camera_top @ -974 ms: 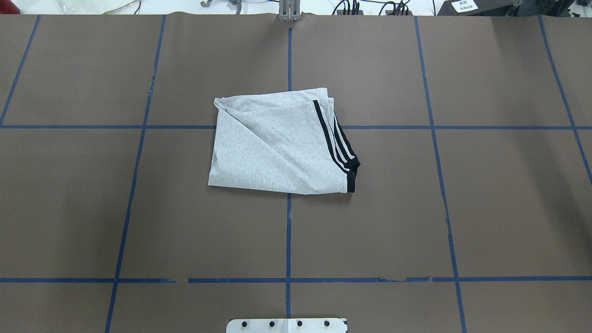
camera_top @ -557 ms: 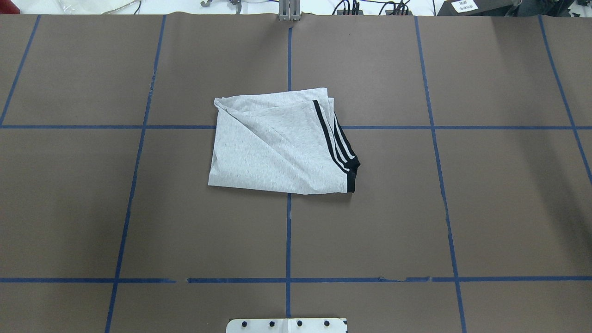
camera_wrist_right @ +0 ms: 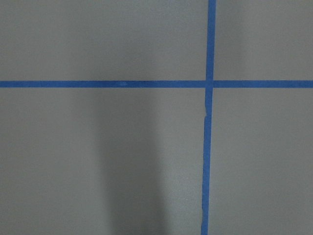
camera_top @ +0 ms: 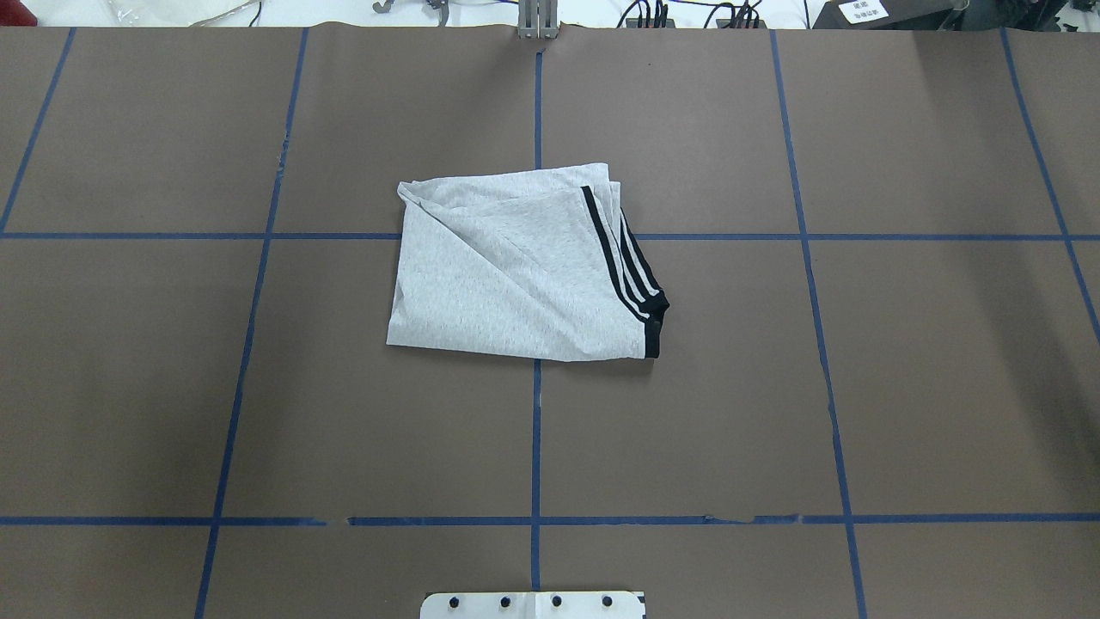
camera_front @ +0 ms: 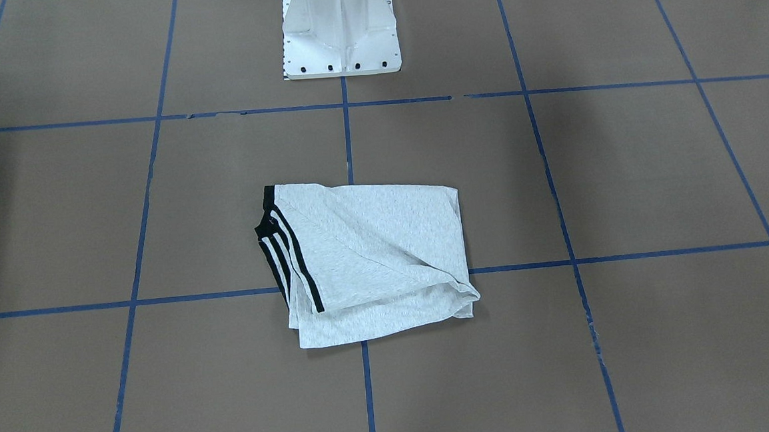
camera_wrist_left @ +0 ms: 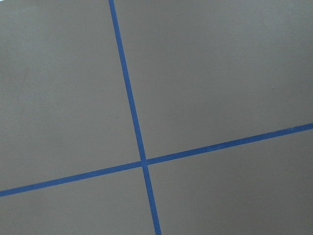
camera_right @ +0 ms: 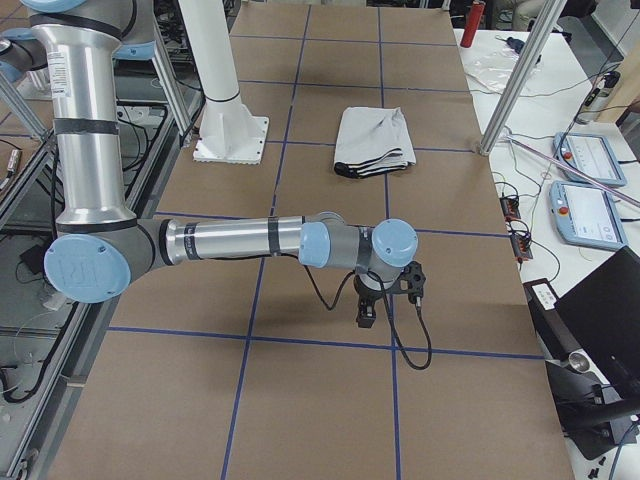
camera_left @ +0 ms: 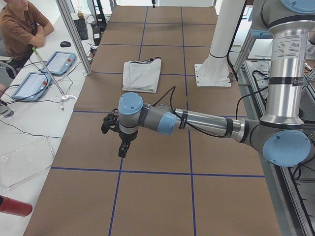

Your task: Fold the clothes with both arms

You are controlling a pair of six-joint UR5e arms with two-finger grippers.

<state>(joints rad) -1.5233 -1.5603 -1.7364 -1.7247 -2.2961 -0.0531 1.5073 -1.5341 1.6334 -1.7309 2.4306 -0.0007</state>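
Note:
The grey T-shirt (camera_top: pixel 507 275) lies folded into a rough rectangle at the middle of the brown table, black stripes along its right edge in the overhead view. It also shows in the front view (camera_front: pixel 373 257) and both side views (camera_left: pixel 142 74) (camera_right: pixel 375 140). Its print is hidden. My left gripper (camera_left: pixel 123 147) hangs over bare table far toward the left end. My right gripper (camera_right: pixel 366 312) hangs over bare table far toward the right end. Both show only in side views, so I cannot tell whether they are open or shut. Both wrist views show only table and blue tape.
The white pedestal (camera_front: pixel 340 32) stands at the robot's edge of the table. A seated operator (camera_left: pixel 19 29) and control tablets (camera_left: pixel 59 61) are beyond the long side across from the robot. A laptop (camera_right: pixel 610 310) is there too, toward the right end.

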